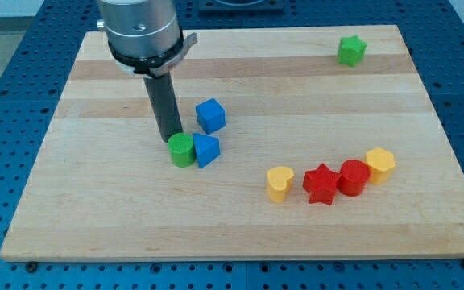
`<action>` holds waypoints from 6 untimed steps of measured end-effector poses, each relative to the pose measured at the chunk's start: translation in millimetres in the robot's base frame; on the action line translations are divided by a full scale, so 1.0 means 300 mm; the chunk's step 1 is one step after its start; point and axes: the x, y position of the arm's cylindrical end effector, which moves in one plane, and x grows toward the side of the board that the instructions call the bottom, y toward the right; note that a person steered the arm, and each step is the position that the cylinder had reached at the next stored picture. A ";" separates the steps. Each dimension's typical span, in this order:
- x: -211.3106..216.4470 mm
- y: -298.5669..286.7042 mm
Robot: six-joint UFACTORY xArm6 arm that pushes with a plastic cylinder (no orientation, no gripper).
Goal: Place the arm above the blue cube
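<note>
While no writing shows, my tip [170, 136] touches the green cylinder [181, 150].

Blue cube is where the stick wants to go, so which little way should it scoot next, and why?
Probably a short slide toward the view's right and slightly toward the view's top. My tip sits just behind the green cylinder, while the blue cube lies to its right and a bit higher in the view. Going that way should also steer clear of the blue triangular block beside the cylinder.
</note>
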 end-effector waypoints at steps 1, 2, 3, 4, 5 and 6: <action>-0.118 0.000; -0.132 -0.046; 0.011 -0.134; -0.105 -0.087; -0.482 -0.016; -0.532 0.160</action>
